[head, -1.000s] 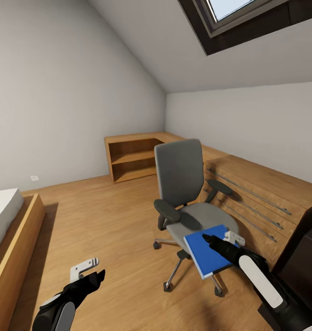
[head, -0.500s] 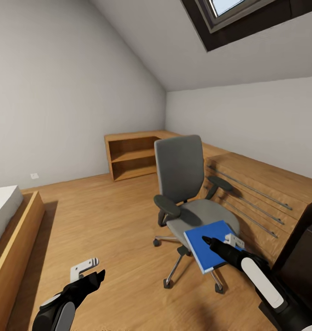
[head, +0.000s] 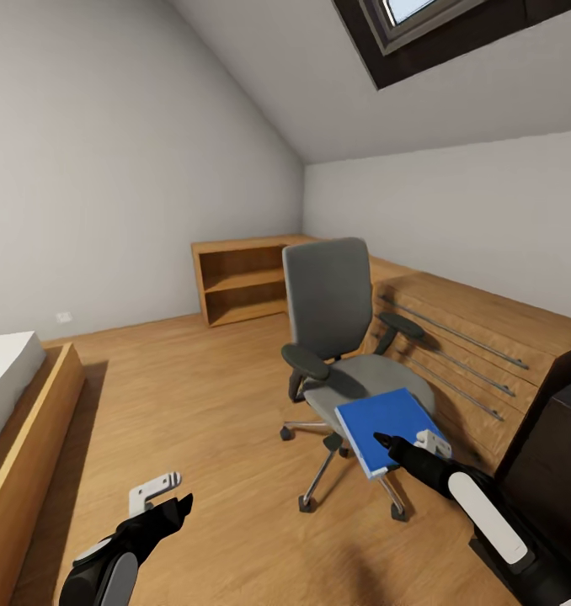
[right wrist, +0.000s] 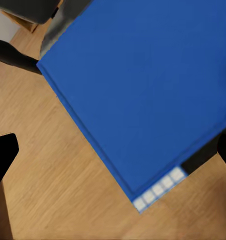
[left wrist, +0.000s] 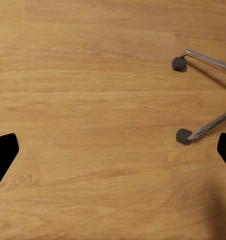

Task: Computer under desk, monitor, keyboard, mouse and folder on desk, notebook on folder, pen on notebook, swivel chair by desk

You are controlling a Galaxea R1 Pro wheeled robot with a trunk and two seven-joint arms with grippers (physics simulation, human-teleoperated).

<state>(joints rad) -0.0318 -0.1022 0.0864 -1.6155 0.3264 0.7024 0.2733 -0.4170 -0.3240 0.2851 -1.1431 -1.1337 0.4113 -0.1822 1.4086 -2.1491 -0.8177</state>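
grey chair (head: 340,337) stands mid-floor on its chrome castor base, back upright, black armrests out to both sides. blue folder (head: 390,430) sits at the front edge of the seat, tilted, part of it overhanging toward the robot. right tool (head: 403,448) is at the folder's near corner, one dark finger over the blue cover, a white part on the far side; fingers look spread around the corner, but cannot tell if they grip it. in the right wrist view the folder (right wrist: 148,90) covers most of the picture, white page edges at one corner, wood floor below, dark fingertips (right wrist: 2,155) wide apart at the sides. left tool (head: 161,498) hangs low over bare floor (head: 184,396), well apart from the chair, fingers apart (left wrist view has two castors (left wrist: 183,136) and chrome legs near it). wooden shelving (head: 239,282) along the far wall, low wooden drawers (head: 462,353) behind the chair, bed (head: 12,396) at left, dark bench unit (head: 555,454) at far right, skylight (head: 420,25) above.
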